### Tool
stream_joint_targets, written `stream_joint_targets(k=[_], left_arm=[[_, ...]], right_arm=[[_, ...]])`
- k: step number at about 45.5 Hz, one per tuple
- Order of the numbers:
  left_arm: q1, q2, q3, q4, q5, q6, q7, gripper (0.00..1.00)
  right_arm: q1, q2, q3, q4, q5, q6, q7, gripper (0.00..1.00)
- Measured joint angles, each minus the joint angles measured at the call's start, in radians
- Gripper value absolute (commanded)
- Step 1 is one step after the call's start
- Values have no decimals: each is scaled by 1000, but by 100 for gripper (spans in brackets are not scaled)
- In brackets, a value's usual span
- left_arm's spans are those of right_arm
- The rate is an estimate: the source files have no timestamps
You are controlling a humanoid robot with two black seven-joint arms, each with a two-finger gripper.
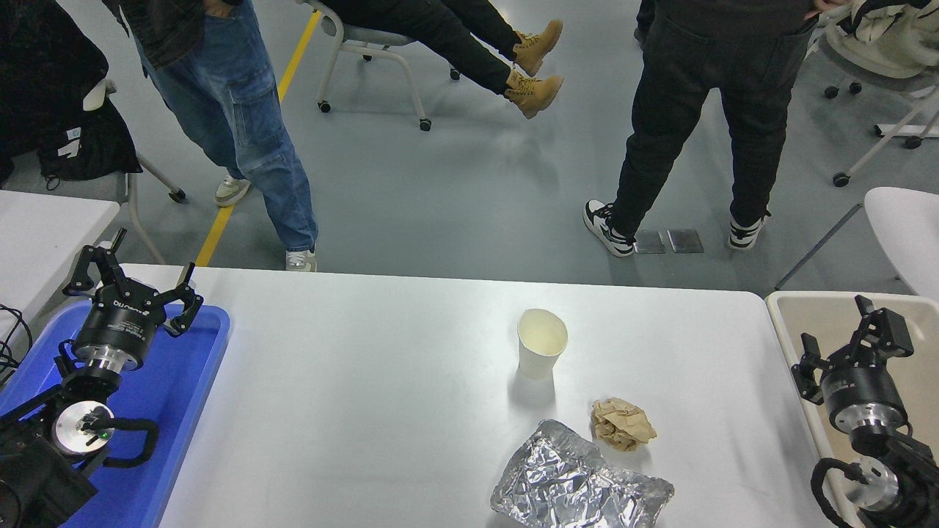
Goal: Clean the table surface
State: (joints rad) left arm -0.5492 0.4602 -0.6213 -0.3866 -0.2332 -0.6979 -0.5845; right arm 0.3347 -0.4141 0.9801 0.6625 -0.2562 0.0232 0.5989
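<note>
The white table surface (367, 381) fills the lower middle of the head view. On it stand an upright white paper cup (542, 342), a crumpled brown paper ball (622, 423) and a crinkled sheet of silver foil (576, 480) near the front edge. My right gripper (851, 334) is open at the table's right edge, over a beige bin, well to the right of the litter and holding nothing. My left gripper (132, 279) is parked open at the lower left, above a blue tray.
The blue tray (187, 389) lies on the table's left end. The beige bin (814, 323) stands just past the right edge. Smaller white tabletops show at the left (44, 227) and right (906, 227) edges. People stand or sit on the grey floor beyond the far edge.
</note>
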Motion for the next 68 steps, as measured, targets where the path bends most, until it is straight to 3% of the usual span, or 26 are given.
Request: stream_joint_targets(k=[11, 20, 31, 42, 56, 68], left_arm=[[0, 0, 0, 0, 0, 0, 0, 100], [0, 0, 0, 0, 0, 0, 0, 100], [0, 0, 0, 0, 0, 0, 0, 100], [0, 0, 0, 0, 0, 0, 0, 100], [0, 0, 0, 0, 0, 0, 0, 100], [0, 0, 0, 0, 0, 0, 0, 100]], right_arm=[[75, -66, -80, -1, -3, 1, -27, 99], [253, -178, -420, 7, -5, 14, -95, 99], [493, -285, -800, 13, -56, 111, -155, 99], [706, -332, -1007, 28, -326, 253, -175, 99], [906, -340, -1083, 179, -746, 393, -181, 99], [1047, -228, -1157, 305, -985, 456, -185, 99]])
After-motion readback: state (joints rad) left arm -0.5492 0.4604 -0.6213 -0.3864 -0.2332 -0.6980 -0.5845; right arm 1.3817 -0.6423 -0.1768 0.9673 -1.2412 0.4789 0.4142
